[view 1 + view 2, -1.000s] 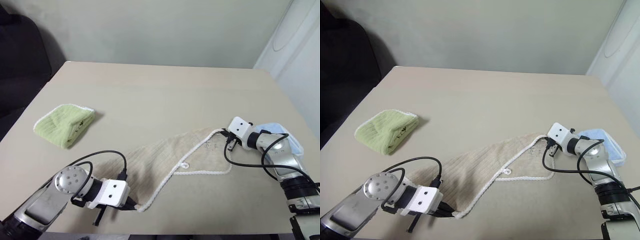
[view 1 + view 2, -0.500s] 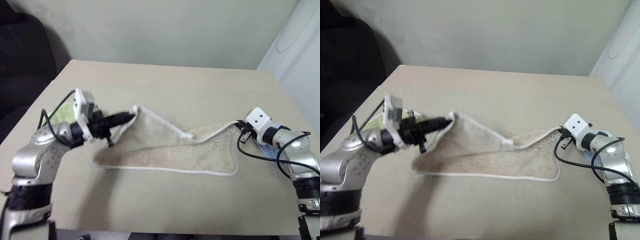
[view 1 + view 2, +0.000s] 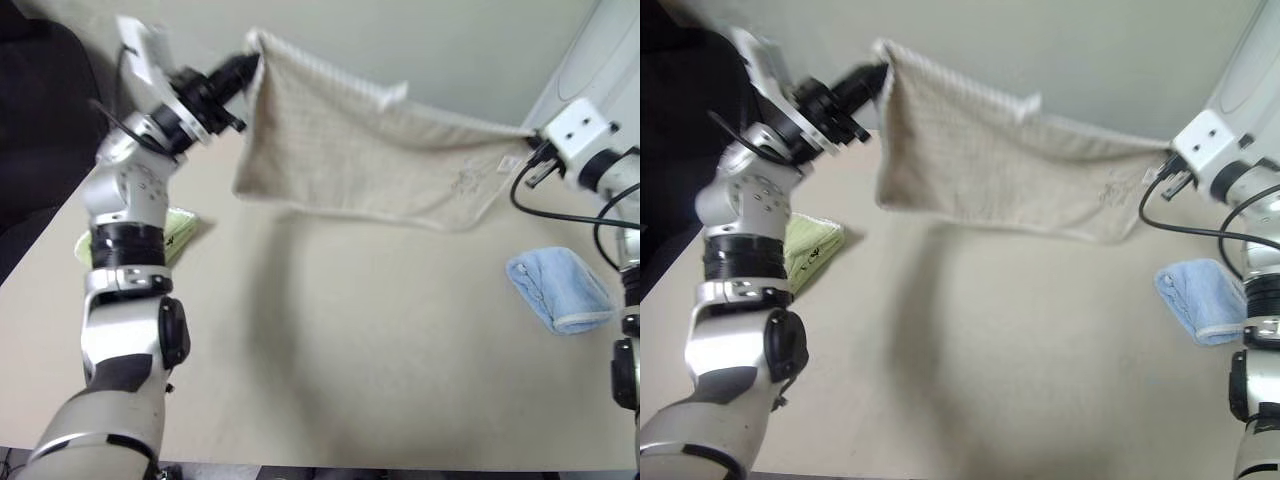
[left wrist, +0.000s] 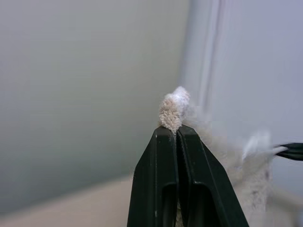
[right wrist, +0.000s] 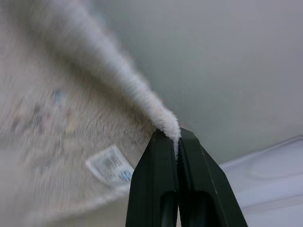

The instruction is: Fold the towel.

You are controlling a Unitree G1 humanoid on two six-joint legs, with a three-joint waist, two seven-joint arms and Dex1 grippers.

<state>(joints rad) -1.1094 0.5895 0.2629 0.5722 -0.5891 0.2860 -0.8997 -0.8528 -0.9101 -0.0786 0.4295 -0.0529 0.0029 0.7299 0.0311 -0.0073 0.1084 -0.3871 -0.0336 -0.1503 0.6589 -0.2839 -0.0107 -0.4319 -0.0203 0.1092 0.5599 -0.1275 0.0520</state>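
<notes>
Towel (image 3: 370,150) is held in the air above the table (image 3: 360,340), stretched between both grippers, upper edge sagging a little in the middle, lower edge hanging free and clear of the tabletop. Left gripper (image 3: 248,65) is clamped tight on one top corner; in the left wrist view the jaws are seen fully pinched with a tuft of cloth poking out past the tips. Right gripper (image 3: 534,152) is pinched closed on the other top corner, white edging caught between the jaws, care label (image 5: 110,165) seen just below.

Step in hand, judged: spread and lift before the fold. To be done well: both pinches kept firm, corners kept level, tension kept even so the sag is taken out without a corner being pulled free. Lower edge should be laid down first, clear of the green towel (image 3: 170,232) and blue towel (image 3: 560,288), then the top edge brought over onto it.
</notes>
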